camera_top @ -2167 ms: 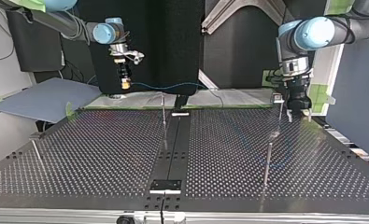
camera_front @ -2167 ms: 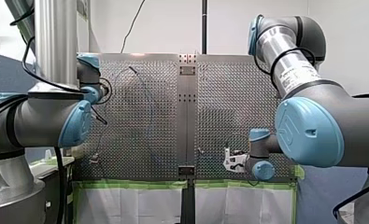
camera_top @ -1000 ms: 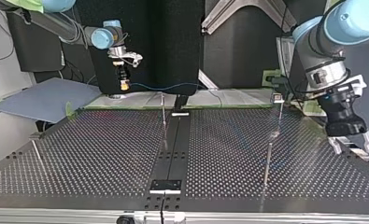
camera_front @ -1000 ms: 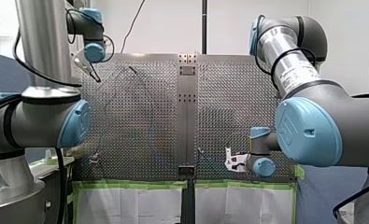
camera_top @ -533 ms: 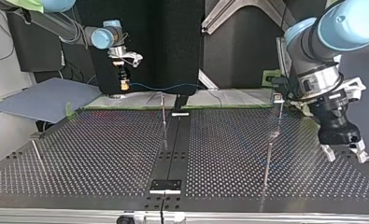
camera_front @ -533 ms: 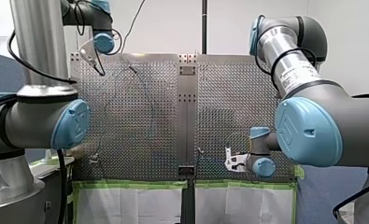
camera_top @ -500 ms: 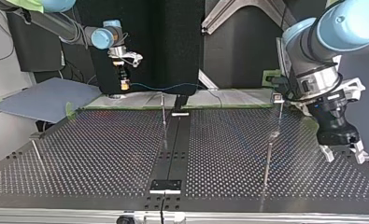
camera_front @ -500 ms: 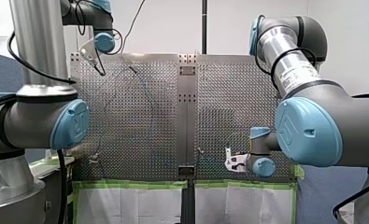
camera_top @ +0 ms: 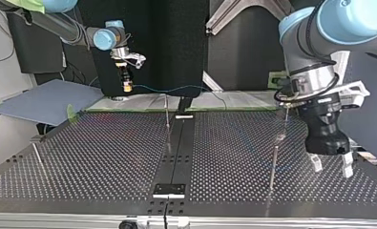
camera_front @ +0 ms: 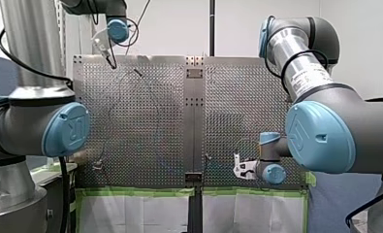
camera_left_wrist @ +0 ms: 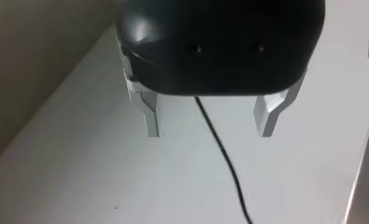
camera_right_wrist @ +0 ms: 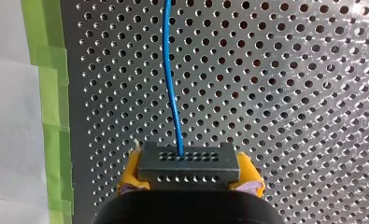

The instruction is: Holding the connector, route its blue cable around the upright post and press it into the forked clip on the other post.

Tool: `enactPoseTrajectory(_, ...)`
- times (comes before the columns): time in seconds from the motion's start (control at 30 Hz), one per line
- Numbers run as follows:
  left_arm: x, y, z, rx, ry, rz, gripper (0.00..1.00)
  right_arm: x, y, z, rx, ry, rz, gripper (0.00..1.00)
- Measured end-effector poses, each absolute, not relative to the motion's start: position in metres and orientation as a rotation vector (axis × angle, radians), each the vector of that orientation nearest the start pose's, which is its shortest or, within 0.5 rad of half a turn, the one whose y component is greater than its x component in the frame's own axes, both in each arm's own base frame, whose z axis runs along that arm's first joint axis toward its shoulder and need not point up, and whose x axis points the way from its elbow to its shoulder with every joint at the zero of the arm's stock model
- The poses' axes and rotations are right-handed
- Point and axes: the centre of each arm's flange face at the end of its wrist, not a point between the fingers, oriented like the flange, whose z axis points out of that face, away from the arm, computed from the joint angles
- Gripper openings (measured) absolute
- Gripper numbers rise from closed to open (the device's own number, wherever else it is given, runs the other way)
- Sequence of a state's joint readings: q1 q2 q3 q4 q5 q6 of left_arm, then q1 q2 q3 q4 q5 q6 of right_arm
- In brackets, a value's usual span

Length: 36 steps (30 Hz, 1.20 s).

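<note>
While my right pincer (camera_right_wrist: 190, 173) clenched the connector (camera_right_wrist: 189, 162) at the top view's far left, its blue cable (camera_right_wrist: 171, 84) trailed ahead, unclipped; my left pincer (camera_left_wrist: 209, 119) hovered released. Next, I judged: loop the upright post (camera_top: 167, 117).

My left gripper (camera_top: 331, 168) has left the far post (camera_top: 285, 121) and swept toward the table's (camera_top: 105, 162) near edge, top view

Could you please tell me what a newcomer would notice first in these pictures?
In the right wrist view, my right gripper clamps a dark connector between yellow pads, its blue cable running out over the perforated table. In the top view, my left gripper hangs open and empty at the right.
</note>
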State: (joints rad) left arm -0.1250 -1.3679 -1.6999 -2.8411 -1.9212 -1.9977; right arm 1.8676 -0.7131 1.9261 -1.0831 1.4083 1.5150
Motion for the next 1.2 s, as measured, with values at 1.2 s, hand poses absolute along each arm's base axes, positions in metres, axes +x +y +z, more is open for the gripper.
enactPoseTrajectory(1.2,0.394,-0.151,0.488,-0.252,1.526,0.029,0.99,0.302,-0.475,-0.039,1.668,-0.989,1.43,0.0)
